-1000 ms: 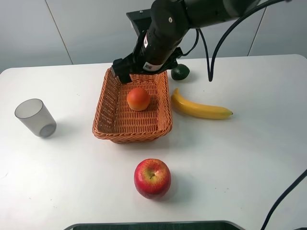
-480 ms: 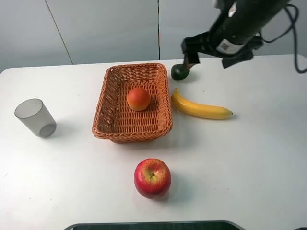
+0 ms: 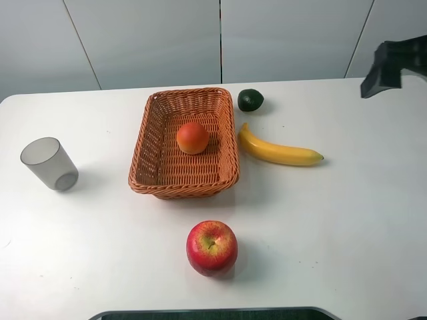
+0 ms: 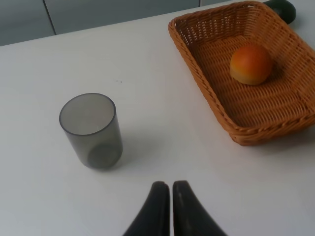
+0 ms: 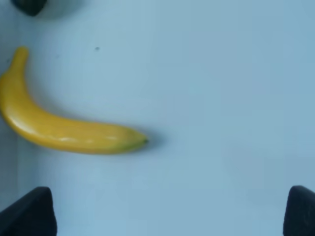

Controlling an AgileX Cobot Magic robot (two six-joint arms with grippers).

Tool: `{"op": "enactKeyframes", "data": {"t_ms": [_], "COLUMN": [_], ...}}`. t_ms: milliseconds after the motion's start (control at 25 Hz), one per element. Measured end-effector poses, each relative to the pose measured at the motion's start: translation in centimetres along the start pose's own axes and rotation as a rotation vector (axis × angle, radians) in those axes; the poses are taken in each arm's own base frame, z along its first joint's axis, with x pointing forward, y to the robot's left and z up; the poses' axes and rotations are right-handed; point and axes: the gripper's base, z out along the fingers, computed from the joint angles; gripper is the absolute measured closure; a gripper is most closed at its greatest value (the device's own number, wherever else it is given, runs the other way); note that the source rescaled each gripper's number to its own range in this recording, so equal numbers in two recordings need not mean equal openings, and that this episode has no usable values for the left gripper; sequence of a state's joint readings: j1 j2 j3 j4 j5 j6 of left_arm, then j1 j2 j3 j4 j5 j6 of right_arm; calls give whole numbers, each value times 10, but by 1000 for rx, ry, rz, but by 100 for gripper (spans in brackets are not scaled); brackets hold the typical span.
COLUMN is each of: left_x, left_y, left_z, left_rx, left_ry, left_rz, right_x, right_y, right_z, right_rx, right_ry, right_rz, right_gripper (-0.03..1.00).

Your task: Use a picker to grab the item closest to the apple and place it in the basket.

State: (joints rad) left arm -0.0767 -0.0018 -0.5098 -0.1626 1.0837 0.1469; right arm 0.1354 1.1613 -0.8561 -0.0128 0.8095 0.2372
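The red apple (image 3: 212, 248) sits near the table's front edge. Behind it is the wicker basket (image 3: 183, 190), with an orange (image 3: 193, 138) lying inside; the left wrist view shows the same basket (image 4: 197, 69) and orange (image 4: 251, 65). A yellow banana (image 3: 277, 152) lies right of the basket, and it shows at the left of the right wrist view (image 5: 64, 130). My right gripper (image 5: 165, 215) is open, empty and above the table beside the banana; its arm (image 3: 392, 63) shows at the far right edge. My left gripper (image 4: 167, 206) is shut and empty, well above the table near the cup.
A grey translucent cup (image 3: 49, 164) stands upright at the left, also in the left wrist view (image 4: 92, 130). A dark green round fruit (image 3: 251, 100) lies behind the banana, by the basket's back right corner. White wall panels rise behind the table.
My right arm has swung from above the basket's back edge to the far right of the table. The orange stays in the basket. Nothing else has moved.
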Motion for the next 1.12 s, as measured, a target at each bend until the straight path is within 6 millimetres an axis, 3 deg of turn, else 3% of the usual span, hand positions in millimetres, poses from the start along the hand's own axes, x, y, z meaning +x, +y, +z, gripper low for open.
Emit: {"op": "enactKeyframes", "data": {"t_ms": [360,560,880,1120], "left_x": [0,0,0,0], "left_y": [0,0,0,0], "left_z": [0,0,0,0], "left_rx": [0,0,0,0], "left_ry": [0,0,0,0], "left_rz": [-2,-4,-2,-2], "right_x": [45,92,164,190], "right_y": [-13,-23,-38,-44], "right_z": [-86,-118,-111,-116], "right_rx": [-34,-42,-53,-54], "right_ry": [-209,-373,-490,-571], "right_rz": [-51,-200,-275,-279], "right_gripper": [-3,-3,-3,-3]}}
